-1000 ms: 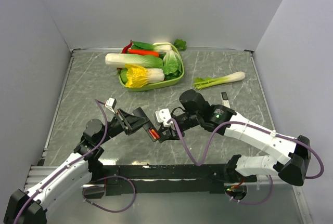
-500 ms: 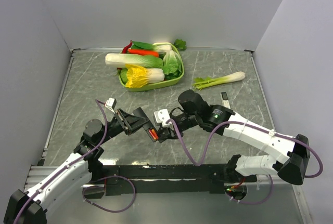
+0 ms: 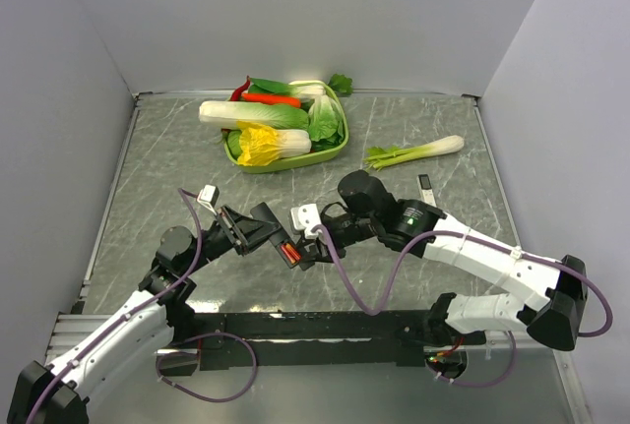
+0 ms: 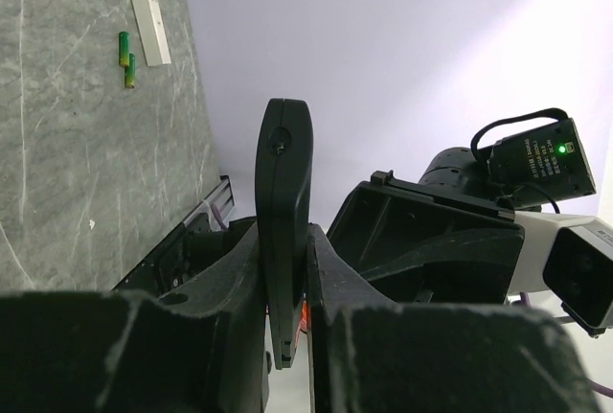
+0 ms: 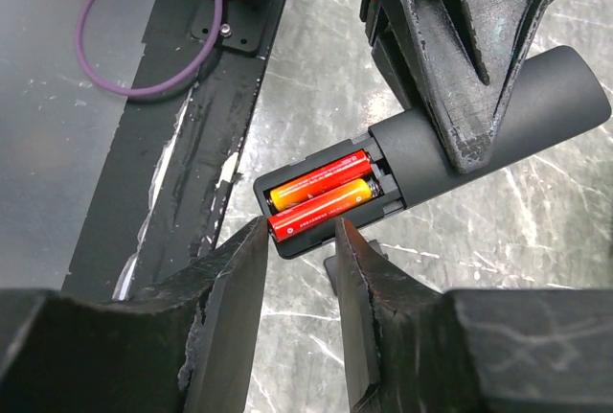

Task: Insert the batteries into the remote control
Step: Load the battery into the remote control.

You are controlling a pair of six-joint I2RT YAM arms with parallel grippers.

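White links point(image 3: 492, 257), black joints point(image 3: 177, 245), purple cables point(image 3: 375, 312), black right pincer point(image 5: 300, 231)

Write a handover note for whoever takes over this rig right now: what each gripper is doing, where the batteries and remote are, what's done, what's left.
Left gripper: shut on the slim black rectangular remote control, battery slot side up.
Right gripper: open, empty, fingertips at the slot end of the remote.
Done: two red-orange cylindrical batteries lie side by side in the open slot.
Elsewhere: two small green batteries lie on the grey marbled table beside a slim white device.
Left: probably check seating; a dark slot cover is on the table.
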